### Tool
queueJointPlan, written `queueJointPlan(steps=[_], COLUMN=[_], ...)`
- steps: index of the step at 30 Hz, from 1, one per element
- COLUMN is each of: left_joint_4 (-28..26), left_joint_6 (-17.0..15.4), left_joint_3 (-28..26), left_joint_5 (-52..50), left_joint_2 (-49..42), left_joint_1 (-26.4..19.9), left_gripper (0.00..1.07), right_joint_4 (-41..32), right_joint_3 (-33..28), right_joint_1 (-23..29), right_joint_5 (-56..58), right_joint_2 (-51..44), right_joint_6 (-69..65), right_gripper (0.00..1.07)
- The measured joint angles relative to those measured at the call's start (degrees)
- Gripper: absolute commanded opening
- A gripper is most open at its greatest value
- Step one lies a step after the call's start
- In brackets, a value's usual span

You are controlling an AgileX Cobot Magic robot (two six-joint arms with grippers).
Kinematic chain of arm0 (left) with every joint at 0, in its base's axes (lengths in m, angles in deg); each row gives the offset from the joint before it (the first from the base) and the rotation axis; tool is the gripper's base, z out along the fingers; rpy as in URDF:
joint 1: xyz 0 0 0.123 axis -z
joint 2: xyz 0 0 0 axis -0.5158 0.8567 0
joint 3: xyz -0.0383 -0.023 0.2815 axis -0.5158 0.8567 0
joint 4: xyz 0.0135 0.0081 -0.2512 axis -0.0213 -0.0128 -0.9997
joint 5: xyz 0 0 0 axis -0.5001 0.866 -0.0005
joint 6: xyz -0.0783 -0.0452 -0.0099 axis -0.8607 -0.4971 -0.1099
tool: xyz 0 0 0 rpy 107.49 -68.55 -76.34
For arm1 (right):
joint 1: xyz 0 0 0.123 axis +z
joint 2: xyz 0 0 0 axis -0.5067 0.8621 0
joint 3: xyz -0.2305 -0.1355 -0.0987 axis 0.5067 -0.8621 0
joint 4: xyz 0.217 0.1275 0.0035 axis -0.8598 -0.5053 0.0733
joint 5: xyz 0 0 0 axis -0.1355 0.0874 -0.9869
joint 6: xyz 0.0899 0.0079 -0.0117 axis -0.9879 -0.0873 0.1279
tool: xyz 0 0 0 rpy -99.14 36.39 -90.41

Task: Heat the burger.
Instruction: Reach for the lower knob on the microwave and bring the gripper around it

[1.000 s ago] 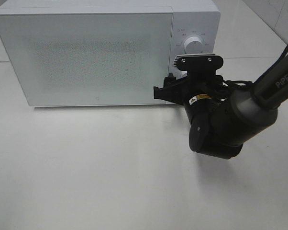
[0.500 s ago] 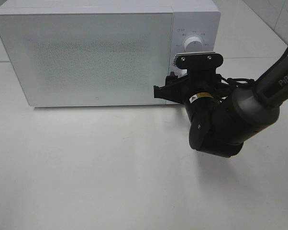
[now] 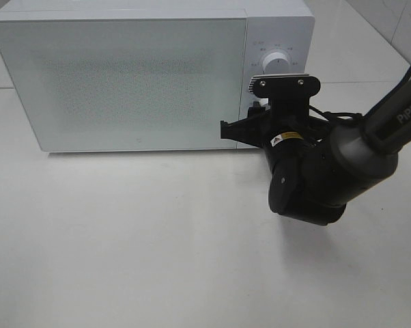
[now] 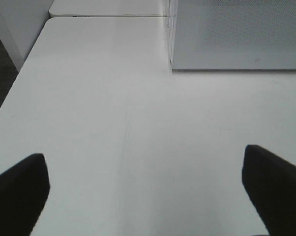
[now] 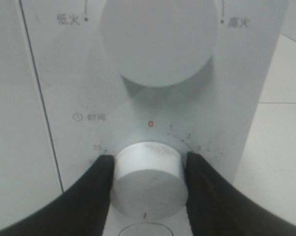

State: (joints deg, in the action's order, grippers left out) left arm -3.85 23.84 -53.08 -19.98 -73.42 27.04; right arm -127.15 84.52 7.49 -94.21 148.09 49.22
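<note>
The right gripper point(image 5: 148, 167) is closed on the lower dial point(image 5: 148, 184) of the microwave point(image 3: 123, 75). Its two black fingers point(image 5: 89, 196) press against opposite sides of the dial, at a narrow opening set by the dial's width. The upper dial point(image 5: 155, 44) is untouched.

The left gripper point(image 4: 145, 169) hangs above the bare table point(image 4: 113, 113) with its fingers spread wide, holding and touching nothing.

The microwave door point(image 3: 123, 130) is shut. The burger is not visible in any view, so its position cannot be told.
</note>
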Motion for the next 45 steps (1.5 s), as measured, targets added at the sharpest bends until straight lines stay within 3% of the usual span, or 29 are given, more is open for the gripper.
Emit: queueJointPlan(steps=[13,45], left_joint_4=[0.0,0.0], left_joint_6=[0.0,0.0], left_joint_3=[0.0,0.0], left_joint_5=[0.0,0.0], left_joint_2=[0.0,0.0], left_joint_1=[0.0,0.0], left_gripper=[1.0,1.0], right_joint_4=[0.11,2.23], right_joint_3=[0.0,-0.69], right_joint_1=[0.06,0.0], right_joint_5=[0.0,-0.46], right_joint_2=[0.0,0.0], right_joint_6=[-2.18,-54.66], right_gripper=[0.03,0.03])
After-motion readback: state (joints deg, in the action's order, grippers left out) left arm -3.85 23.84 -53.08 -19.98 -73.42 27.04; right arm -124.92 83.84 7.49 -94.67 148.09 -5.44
